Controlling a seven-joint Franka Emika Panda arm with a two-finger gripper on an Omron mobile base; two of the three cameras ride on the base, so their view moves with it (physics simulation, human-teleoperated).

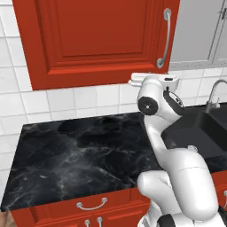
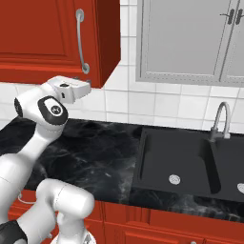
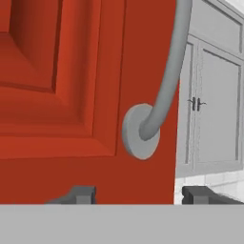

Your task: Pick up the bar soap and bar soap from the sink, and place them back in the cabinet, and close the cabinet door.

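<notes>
Since the tall red panelled cabinet door (image 1: pixel 97 35) looks flush with its bright red wall cabinet above the back edge of the black marbled tabletop (image 1: pixel 66 159), I judge this is the last press of the closing step, with both soaps likely shut away behind it. My jaws (image 3: pixel 140 194) stand open and hold nothing. They sit just below the round grey foot (image 3: pixel 136 136) of the long curved silver bar handle (image 3: pixel 171 71), close to the door's free edge beside the pale grey two-door cabinet (image 3: pixel 214 105).

To do this well I would push flat on the red face next to that foot, straight toward the wall, and keep my fingertips (image 3: pixel 81 194) off the bar so nothing hooks. Whether a gap remains at the door's free edge, I cannot tell. The black matte sink (image 2: pixel 157 162) lies well apart, at the tabletop's right end.
</notes>
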